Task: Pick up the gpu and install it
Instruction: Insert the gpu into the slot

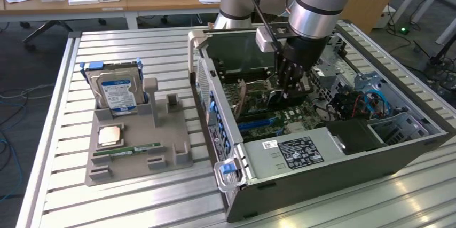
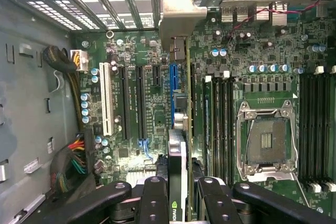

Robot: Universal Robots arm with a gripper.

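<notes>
The gpu [image 2: 177, 153] stands on edge inside the open computer case [image 1: 313, 158], seen edge-on in the wrist view with a logo near the fingers. Its silver end bracket [image 2: 181, 22] lies against the case's rear slot openings. My gripper [image 2: 177, 184] is shut on the card, with black fingers [image 2: 155, 198] on either side of it. The card runs along the blue expansion slot [image 2: 172, 90] on the green motherboard [image 2: 131, 51]; I cannot tell if it is seated. In the exterior view my gripper [image 1: 291, 90] reaches down into the case over the gpu [image 1: 260, 100].
A grey fixture tray [image 1: 139, 132] on the slatted table holds a blue-labelled hard drive [image 1: 117, 93], a processor chip [image 1: 108, 135] and a RAM stick [image 1: 128, 150]. Beside the card lie the memory slots [image 2: 220, 124], the processor socket [image 2: 265, 140] and cable bundles [image 2: 73, 156].
</notes>
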